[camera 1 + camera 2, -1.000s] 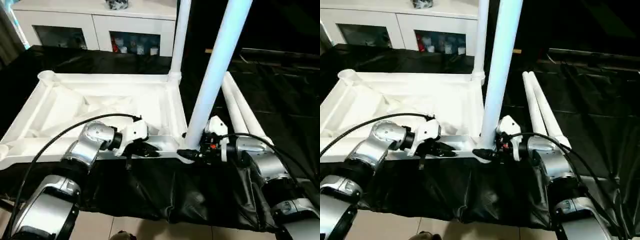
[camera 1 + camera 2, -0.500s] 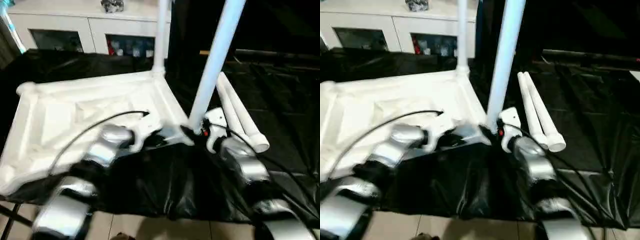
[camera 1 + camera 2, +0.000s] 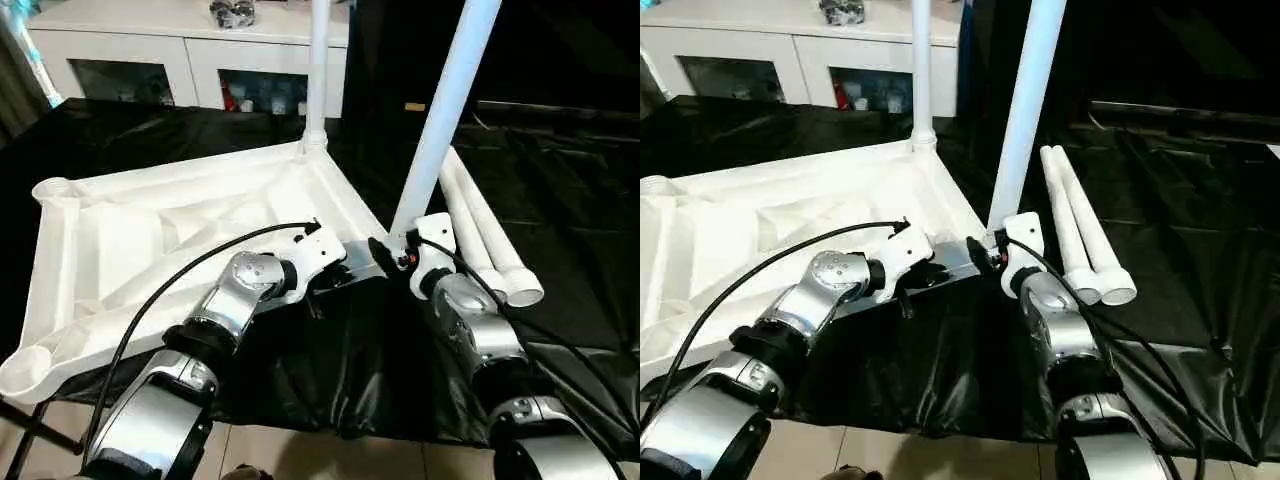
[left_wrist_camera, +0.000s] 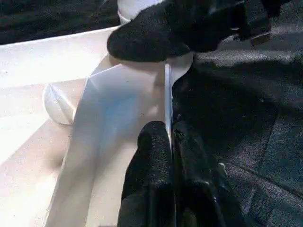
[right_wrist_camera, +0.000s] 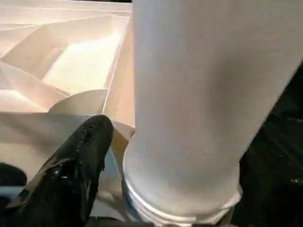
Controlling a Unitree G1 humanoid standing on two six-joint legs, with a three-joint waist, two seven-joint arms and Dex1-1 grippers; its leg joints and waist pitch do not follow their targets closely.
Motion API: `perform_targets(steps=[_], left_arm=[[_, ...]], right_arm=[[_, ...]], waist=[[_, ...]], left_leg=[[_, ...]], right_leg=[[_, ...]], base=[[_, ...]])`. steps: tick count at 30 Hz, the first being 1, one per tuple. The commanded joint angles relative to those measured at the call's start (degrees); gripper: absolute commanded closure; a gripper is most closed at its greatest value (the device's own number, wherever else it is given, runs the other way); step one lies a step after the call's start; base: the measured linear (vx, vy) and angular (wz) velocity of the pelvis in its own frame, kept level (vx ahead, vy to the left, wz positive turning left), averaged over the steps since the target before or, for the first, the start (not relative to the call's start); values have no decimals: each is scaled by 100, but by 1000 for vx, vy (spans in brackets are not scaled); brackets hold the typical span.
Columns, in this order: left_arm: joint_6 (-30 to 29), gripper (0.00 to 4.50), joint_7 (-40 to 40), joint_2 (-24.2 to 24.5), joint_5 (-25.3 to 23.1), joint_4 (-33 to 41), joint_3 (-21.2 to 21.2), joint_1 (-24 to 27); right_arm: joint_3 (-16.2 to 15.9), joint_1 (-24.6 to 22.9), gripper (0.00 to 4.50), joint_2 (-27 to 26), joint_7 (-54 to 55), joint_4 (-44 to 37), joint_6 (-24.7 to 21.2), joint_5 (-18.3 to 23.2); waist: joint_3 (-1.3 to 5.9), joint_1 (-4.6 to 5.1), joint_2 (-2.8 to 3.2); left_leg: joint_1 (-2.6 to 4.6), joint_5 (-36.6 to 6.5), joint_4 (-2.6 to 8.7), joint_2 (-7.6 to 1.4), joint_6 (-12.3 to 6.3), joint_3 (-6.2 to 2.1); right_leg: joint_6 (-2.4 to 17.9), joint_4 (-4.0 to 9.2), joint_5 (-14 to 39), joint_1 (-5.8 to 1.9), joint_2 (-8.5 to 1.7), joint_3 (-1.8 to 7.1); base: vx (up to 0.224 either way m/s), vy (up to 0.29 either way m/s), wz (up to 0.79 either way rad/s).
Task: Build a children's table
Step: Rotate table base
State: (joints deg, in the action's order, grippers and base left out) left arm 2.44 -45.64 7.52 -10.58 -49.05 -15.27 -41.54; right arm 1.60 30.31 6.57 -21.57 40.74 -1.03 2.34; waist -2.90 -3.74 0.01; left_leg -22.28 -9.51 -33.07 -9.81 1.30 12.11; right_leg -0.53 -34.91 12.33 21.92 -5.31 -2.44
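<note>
Your left gripper (image 4: 171,142) pinches the top's (image 3: 150,240) near rim; your right gripper (image 3: 395,252) clasps the leg (image 3: 445,110) at its near-right corner. Two legs (image 3: 490,235) lie beside it.

- The table top (image 3: 180,240) has swung round; its near right corner now lies farther off.
- Both grippers have moved along.

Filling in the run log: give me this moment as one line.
left gripper: shut on rim of white ribbed plastic tabletop | right gripper: at base of near white tube leg | far leg: socketed upright | spare legs: lying on black cloth
</note>
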Motion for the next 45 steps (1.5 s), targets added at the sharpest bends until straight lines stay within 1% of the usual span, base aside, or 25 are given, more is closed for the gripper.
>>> perform_targets(steps=[1,4,8,9,10,11,12,14,15,16,17,18,19,20,22,23,24,27,28,29,31,32,35,43,45], left_arm=[[290,422,429,-161,98,-152,151,-141],[175,391,466,-165,245,-137,326,-154],[216,356,598,-113,329,-123,453,-151],[234,356,805,34,495,35,720,-120],[212,356,830,68,527,89,774,-110],[138,356,912,184,637,271,956,-78],[55,356,984,343,750,479,1165,-39],[-73,356,1069,547,801,668,1348,2],[-197,356,1203,828,747,783,1496,40],[-431,356,1638,1523,334,813,1616,112],[-490,356,1772,1715,221,795,1638,130],[-490,356,1772,1715,221,795,1638,130],[-639,349,1910,2012,118,759,1713,169],[-660,347,1928,2059,105,753,1726,176],[-803,347,2022,2391,-16,699,1748,226],[-853,381,2052,2513,-60,665,1750,244],[-978,387,2083,2709,-114,583,1744,282],[-1255,387,1977,3100,-283,332,1589,368],[-1326,423,1911,3170,-348,251,1503,378],[-1370,423,1864,3218,-400,184,1432,380],[-1543,427,1622,3324,-556,-20,1212,407],[-1567,437,1571,3345,-599,-38,1169,424],[-1682,450,1317,3374,-612,8,1112,476],[-1516,450,-123,3503,-306,559,795,746],[-1291,450,-812,3614,-170,930,573,890]], right_arm=[[-147,-171,61,214,-514,-673,-265,85],[-218,-382,61,564,-908,-1170,-314,218],[-207,-581,61,858,-1292,-1625,-417,369],[-184,-805,61,1206,-1704,-2130,-581,525],[-186,-831,61,1248,-1760,-2190,-616,550],[-193,-919,61,1387,-1949,-2394,-731,635],[-221,-1026,61,1518,-2193,-2646,-910,746],[-310,-1117,61,1596,-2389,-2839,-1070,800],[-460,-1185,61,1578,-2479,-2987,-1211,778],[-739,-1149,61,1286,-2253,-2895,-1353,538],[-809,-1124,61,1193,-2155,-2848,-1407,475],[-809,-1124,61,1193,-2155,-2848,-1407,475],[-906,-1053,79,1025,-1974,-2701,-1451,357],[-920,-1041,90,998,-1946,-2677,-1454,339],[-965,-964,103,825,-1739,-2575,-1588,301],[-984,-932,119,772,-1671,-2537,-1642,285],[-1037,-884,132,717,-1605,-2505,-1764,277],[-1178,-757,145,641,-1500,-2383,-1968,174],[-1200,-713,164,621,-1474,-2323,-2020,129],[-1217,-680,164,607,-1449,-2274,-2044,90],[-1344,-534,183,586,-1366,-2006,-2140,-110],[-1368,-504,192,582,-1335,-1948,-2165,-154],[-1396,-386,222,549,-1354,-1704,-2069,-189],[-1211,277,280,197,-1088,-456,-1542,-105],[-1096,672,307,61,-891,266,-1191,-141]], waist=[[291,5,-94],[323,-19,-116],[368,-21,-153],[378,-8,-80],[404,-20,-105],[453,-20,-130],[466,-12,-113],[447,18,-119],[429,34,-101],[416,71,-109],[395,111,-138],[366,174,-83],[368,163,-87],[348,143,-70],[340,102,-39],[331,87,-58],[333,71,-34],[331,48,-31],[334,37,-24],[333,31,-35],[337,10,5],[339,14,-4],[348,-3,-5],[368,17,-25],[356,20,-57]], left_leg=[[186,-1970,451,-378,-2,-221],[127,-1631,440,-382,-122,-225],[92,-1109,369,-382,-362,-210],[75,-858,343,-366,-473,-213],[79,-737,313,-369,-557,-206],[48,-316,249,-366,-757,-213],[23,-11,202,-332,-954,-200],[20,-119,183,-326,-1108,-180],[35,-270,195,-342,-1092,-179],[55,-430,210,-373,-1028,-183],[33,-508,235,-356,-973,-186],[19,-728,285,-355,-743,-208],[71,-868,295,-378,-619,-208],[156,-1050,296,-393,-416,-186],[182,-1179,334,-406,-167,-180],[181,-1246,356,-402,-51,-179],[182,-1297,374,-392,61,-187],[206,-1450,395,-375,269,-193],[217,-1483,401,-375,344,-193],[226,-1516,402,-369,388,-187],[241,-1532,396,-353,446,-188],[208,-1550,405,-349,485,-197],[205,-1525,397,-355,497,-204],[188,-1263,359,-359,352,-192],[190,-1272,367,-361,356,-173]], right_leg=[[912,590,1901,-58,-392,250],[941,518,1469,-123,-389,230],[1203,420,521,-167,-376,208],[1317,360,78,-179,-373,204],[1347,338,-229,-210,-354,198],[1481,223,-1097,-244,-340,195],[1595,166,-1683,-226,-317,173],[1698,176,-1716,-213,-323,165],[1708,203,-1375,-190,-324,162],[1697,208,-939,-138,-310,157],[1629,234,-662,-153,-296,150],[1517,262,-66,-165,-298,145],[1478,300,184,-140,-293,145],[1494,335,422,-57,-289,177],[1460,333,517,-40,-270,194],[1414,313,519,-32,-262,203],[1338,300,541,-33,-260,204],[1235,298,520,-10,-257,215],[1204,298,446,-10,-264,219],[1199,303,385,-2,-267,226],[1218,299,306,12,-277,227],[1231,288,319,-27,-290,229],[1268,278,153,-45,-315,231],[1528,242,-64,-65,-351,227],[1542,247,-3,-69,-341,227]], base=[[0,0,0],[0,0,0],[0,0,0],[57,6,-4],[57,6,-4],[52,8,-5],[0,0,0],[0,0,0],[0,0,0],[0,0,0],[0,0,0],[0,0,0],[0,0,0],[0,0,0],[0,0,0],[0,0,0],[0,0,0],[0,0,0],[0,0,0],[0,0,0],[0,0,0],[0,0,0],[0,0,0],[0,0,0],[0,0,0]])
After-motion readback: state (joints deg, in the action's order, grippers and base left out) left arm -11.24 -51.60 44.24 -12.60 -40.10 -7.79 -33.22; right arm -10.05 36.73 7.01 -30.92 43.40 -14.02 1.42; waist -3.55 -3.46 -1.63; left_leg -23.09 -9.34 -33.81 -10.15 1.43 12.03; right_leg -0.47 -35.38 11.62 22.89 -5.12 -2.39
